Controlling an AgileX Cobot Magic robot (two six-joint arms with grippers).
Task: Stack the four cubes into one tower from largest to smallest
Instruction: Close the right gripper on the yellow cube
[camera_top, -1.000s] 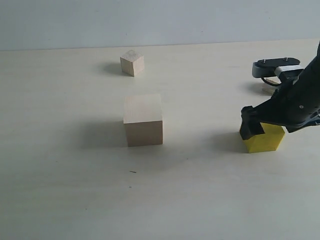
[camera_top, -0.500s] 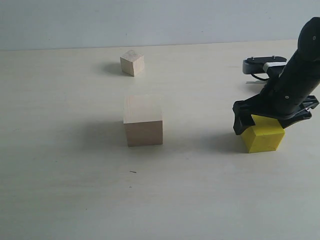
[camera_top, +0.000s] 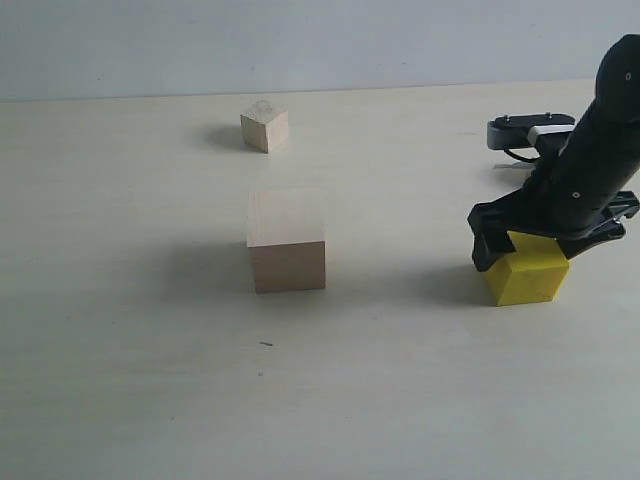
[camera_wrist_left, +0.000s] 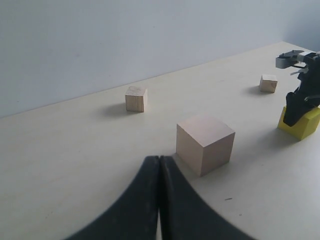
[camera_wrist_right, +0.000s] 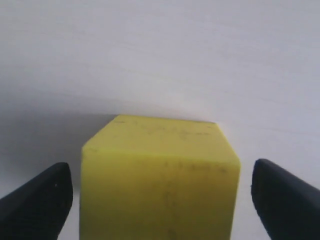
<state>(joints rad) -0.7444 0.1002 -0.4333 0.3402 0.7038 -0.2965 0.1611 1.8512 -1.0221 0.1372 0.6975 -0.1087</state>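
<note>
The largest pale wood cube (camera_top: 286, 240) (camera_wrist_left: 205, 144) stands mid-table. A smaller pale wood cube (camera_top: 264, 126) (camera_wrist_left: 136, 99) sits behind it. At the right is the yellow cube (camera_top: 527, 272) (camera_wrist_right: 160, 175) (camera_wrist_left: 302, 123), resting on the table. My right gripper (camera_top: 548, 243) (camera_wrist_right: 161, 202) is open and straddles it, one finger on each side with a gap to the cube. The tiny pale cube (camera_wrist_left: 268, 83) lies beyond the yellow one; in the exterior view the right arm hides it. My left gripper (camera_wrist_left: 159, 167) is shut and empty, short of the large cube.
The pale tabletop (camera_top: 150, 350) runs back to a plain light wall (camera_top: 300, 40). The right arm's black wrist (camera_top: 600, 150) rises above the yellow cube near the frame's right edge.
The right arm swung upright and settled its open fingers around the yellow cube, then shifted slightly right. The cubes have not moved.
</note>
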